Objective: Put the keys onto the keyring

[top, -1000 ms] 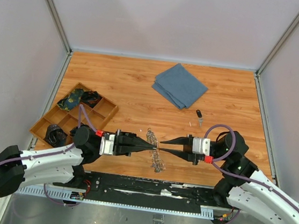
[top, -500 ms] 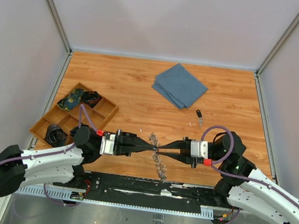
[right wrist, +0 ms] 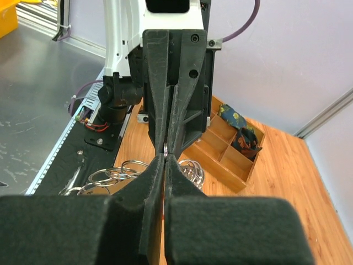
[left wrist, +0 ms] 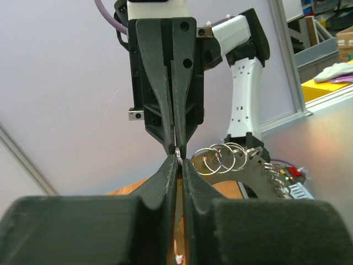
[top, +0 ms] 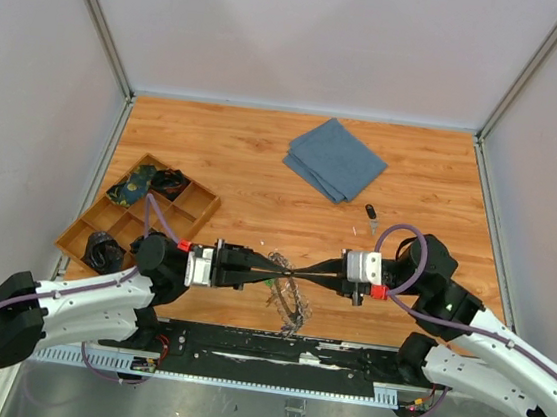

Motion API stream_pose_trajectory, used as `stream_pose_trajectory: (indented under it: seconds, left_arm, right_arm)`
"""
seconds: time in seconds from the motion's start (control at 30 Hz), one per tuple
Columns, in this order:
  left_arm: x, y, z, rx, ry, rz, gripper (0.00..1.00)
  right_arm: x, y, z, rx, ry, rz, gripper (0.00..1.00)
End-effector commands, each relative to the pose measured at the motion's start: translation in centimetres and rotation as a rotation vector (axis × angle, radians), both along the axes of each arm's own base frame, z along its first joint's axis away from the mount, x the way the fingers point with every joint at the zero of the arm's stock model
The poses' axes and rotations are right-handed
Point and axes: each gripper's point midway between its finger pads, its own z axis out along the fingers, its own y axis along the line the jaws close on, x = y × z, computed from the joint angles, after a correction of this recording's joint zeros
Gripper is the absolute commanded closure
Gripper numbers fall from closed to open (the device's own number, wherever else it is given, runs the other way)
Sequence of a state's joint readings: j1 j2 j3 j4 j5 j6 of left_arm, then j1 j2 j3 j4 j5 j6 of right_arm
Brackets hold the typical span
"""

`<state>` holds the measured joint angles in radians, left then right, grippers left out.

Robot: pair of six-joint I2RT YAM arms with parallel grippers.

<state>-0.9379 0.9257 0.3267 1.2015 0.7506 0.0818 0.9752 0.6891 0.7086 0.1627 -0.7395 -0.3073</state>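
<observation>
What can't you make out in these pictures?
- Small ring pinched by left gripper and right gripper: both wrist views, fingertips hide most of it.
- Keyring: top view, too small to tell whether keys hang on it.
- Key: top view, too small for shape.
- Tray contents: top view, cable covers part, rest too small.

2 arms reach in from either side. The left claw [top: 277,270] and right claw [top: 303,272] meet tip to tip above the table [top: 244,154], both pinched closed on the keyring [top: 287,295], a silvery tangle spreading toward the near edge. A small key [top: 370,215] lies near a folded blue cloth [top: 335,159]. A wooden tray [top: 195,203] sits at the left.
</observation>
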Motion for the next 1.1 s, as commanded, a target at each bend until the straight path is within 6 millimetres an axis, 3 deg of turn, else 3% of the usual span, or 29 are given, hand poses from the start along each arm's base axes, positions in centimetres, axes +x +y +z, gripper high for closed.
stream_pose_trajectory:
  seconds: [0.0,0.13,0.57,0.9,1.07]
  left_arm:
    - [0.5,0.7,1.9,-0.052,0.001,0.042,0.82]
    - [1.1,0.6,1.1,-0.018,0.041,0.073,0.75]
    - [4.1,-1.2,-1.6,0.133,0.228,0.159,0.66]
    - [4.9,-3.6,-3.6,0.226,0.288,0.213,0.64]
    - [5.3,-3.9,-3.9,0.233,0.307,0.235,0.62]
  right_arm:
    - [1.0,-0.9,0.1,-0.088,-0.038,-0.077,1.0]
    - [1.3,-2.1,-0.1,-0.168,-0.071,-0.115,1.0]
    - [3.7,-3.4,-2.5,-0.398,-0.152,-0.209,1.0]
    - [5.2,-3.5,-2.9,-0.425,-0.186,-0.28,1.0]
    - [5.3,-3.6,-3.0,-0.426,-0.193,-0.287,1.0]
